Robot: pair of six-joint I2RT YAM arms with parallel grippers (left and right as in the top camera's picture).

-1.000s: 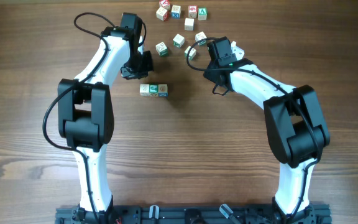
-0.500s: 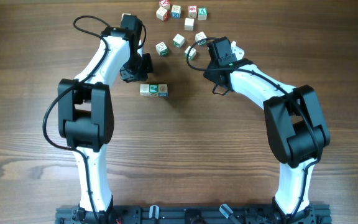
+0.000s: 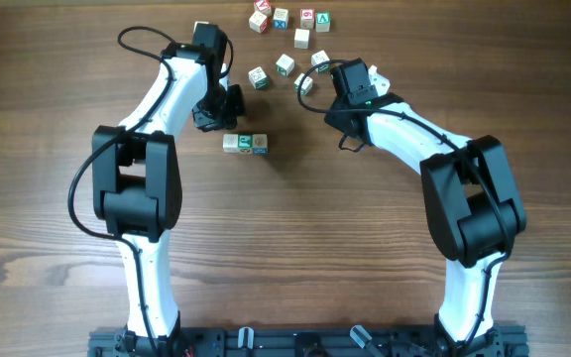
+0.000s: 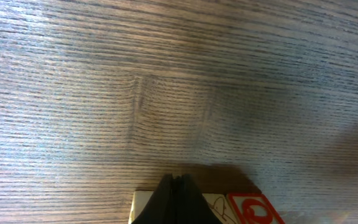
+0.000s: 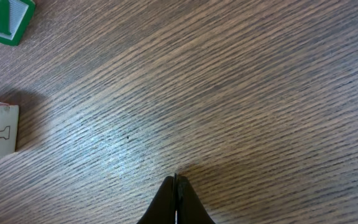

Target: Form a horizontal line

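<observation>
My left fingers (image 4: 176,182) are clenched tight, tips pressed together with nothing between them. My right fingers (image 5: 176,182) are clenched the same way over bare wood.

The horizontal line (image 3: 245,144) lies on the worktop (image 3: 365,248) just near of my left fingers and a touch to their right. In the overhead view the dark tip of that arm hangs close beside the line's far edge; I cannot tell whether it touches. The line's long axis runs left to right, across the way my left fingers point. I judge that a push from them would meet its long far side rather than an end.

My left arm is plainly the nearer one. My right fingers sit well apart, off to the far right, closer to the loose cubes (image 3: 285,64) scattered at the far side.

The line itself is three small pale wooden cubes set side to side and touching. The middle one is green-marked, the right one has a bluish face, and the left one is plain. It looks straight and level.

In my left wrist view a red-marked cube face (image 4: 253,210) and a pale one peek out at the bottom edge, right behind the tips. I take them for part of the line but cannot be sure. To lengthen the line, I judge the next cube must land flush at one end.
</observation>
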